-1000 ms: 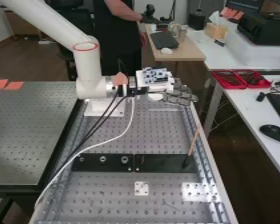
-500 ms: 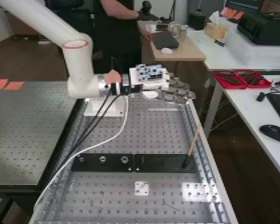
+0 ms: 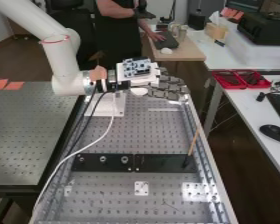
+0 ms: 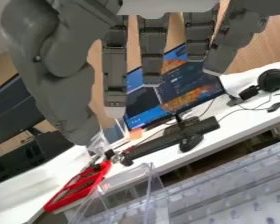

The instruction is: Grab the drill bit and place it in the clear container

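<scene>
Along the middle of the view runs the bench [image 3: 150, 135], a long metal top punched with rows of small holes and framed by raised rails. Off one long side, just beside it, lies a darker perforated table [image 3: 31, 130]; off the other, past a strip of dark floor, stands a smooth white desk [image 3: 247, 112]. The white arm [image 3: 65, 65], glossy and tubular, crosses the bench's far end, its dark grey hand [image 3: 165, 90] above the far corner with open air toward the near end. Its fingers [image 4: 152, 55] are stretched nearly straight and spread a little, the thumb well apart, with nothing in their grasp. Two flat black plates [image 3: 164, 163] cross the bench nearer its near end, almost rail to rail. In the wrist view the clear container [image 4: 147, 192], thin-walled and square-cornered, is by the bench's edge, apart from the fingertips. A slim tan stick [image 3: 193, 142] leans by the bench's rail, and small round fittings [image 3: 103, 159] sit on the black plates. Which piece on the bench, if any, is the drill bit, I cannot tell.
</scene>
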### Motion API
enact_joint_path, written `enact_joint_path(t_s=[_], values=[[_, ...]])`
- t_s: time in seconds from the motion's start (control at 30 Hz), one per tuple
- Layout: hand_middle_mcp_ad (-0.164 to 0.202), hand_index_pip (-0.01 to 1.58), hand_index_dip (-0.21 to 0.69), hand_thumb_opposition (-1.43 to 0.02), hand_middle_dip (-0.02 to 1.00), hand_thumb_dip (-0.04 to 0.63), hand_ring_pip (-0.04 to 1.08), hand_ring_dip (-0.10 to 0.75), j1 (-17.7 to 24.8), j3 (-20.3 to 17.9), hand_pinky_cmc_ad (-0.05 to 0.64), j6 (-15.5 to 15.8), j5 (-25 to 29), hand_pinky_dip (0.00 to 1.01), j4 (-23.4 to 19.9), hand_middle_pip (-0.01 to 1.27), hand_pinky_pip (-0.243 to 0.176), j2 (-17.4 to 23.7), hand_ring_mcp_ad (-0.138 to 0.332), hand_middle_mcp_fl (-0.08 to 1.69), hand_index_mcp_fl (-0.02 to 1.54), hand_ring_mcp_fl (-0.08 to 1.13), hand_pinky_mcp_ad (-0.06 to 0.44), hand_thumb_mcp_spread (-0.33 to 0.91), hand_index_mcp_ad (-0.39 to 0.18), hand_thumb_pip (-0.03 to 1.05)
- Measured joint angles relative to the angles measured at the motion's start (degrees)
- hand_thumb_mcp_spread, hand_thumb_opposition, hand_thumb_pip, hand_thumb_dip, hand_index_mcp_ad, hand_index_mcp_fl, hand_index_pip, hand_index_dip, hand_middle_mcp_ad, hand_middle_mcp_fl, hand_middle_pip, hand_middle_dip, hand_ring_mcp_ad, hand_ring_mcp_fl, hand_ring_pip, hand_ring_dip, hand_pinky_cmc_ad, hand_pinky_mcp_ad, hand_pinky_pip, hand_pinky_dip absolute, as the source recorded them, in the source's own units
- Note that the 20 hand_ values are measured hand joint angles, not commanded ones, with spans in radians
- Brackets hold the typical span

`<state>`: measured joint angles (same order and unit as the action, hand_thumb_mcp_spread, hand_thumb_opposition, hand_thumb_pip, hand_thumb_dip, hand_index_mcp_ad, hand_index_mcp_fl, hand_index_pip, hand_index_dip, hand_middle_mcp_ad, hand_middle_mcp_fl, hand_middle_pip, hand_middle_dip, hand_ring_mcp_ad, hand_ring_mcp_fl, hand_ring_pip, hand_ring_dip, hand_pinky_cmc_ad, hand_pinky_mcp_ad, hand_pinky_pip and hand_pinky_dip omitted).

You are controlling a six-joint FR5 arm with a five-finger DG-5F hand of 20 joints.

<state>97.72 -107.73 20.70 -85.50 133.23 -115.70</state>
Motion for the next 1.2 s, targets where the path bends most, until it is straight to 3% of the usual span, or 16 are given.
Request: enact_joint_path(t_s=[0.4,1.2], values=[[0.063,1.06,0.009,-0.85,0.19,0.269,0.09,0.012,-1.18,-1.72,0.278,-0.63,2.61,0.45,0.82,0.12,-0.082,2.57,0.258,0.23,0.20,0.00,0.187,0.35,-0.113,0.68],[0.063,1.02,0.009,-0.85,0.19,0.269,0.09,0.012,-3.03,-2.81,0.278,0.50,1.25,0.45,0.94,0.12,-0.082,5.16,0.258,0.23,0.26,0.00,0.188,0.35,-0.113,0.67]])
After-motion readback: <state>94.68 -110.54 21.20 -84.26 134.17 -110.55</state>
